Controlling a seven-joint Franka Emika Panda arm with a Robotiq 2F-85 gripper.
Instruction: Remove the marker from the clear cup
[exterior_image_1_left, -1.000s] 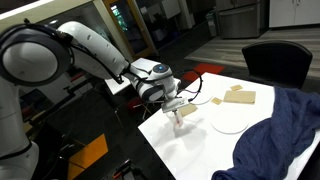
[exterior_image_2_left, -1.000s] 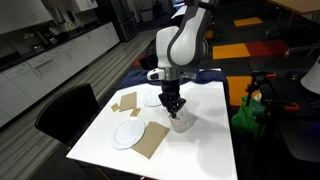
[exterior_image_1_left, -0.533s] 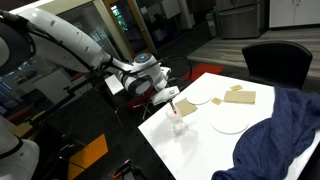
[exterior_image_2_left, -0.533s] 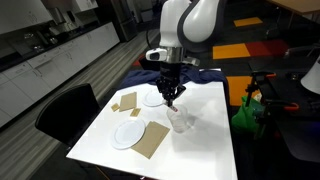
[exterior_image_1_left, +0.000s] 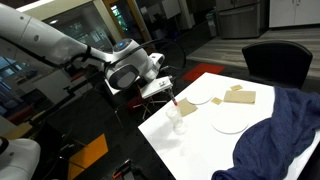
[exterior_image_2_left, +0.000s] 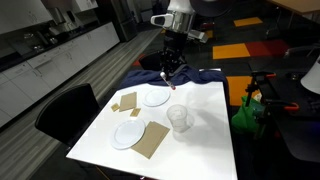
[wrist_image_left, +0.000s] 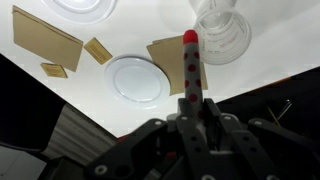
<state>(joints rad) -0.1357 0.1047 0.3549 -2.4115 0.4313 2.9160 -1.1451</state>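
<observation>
The marker (wrist_image_left: 188, 60) is out of the clear cup (exterior_image_2_left: 180, 119)
The claw (exterior_image_2_left: 170, 74) pinches its end; a slack grip could drop it, rolling off the table (exterior_image_2_left: 205, 150).

Even, bright indoor light; white table (exterior_image_2_left: 205, 150) slightly glaring, frames soft, claw (wrist_image_left: 188, 102) dark and blurred.

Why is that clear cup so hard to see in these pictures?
Wrist view: the clear cup nearly melts into the bright white table; the tool near the lens looks dark, soft. In an exterior view the cup is a faint outline.
</observation>
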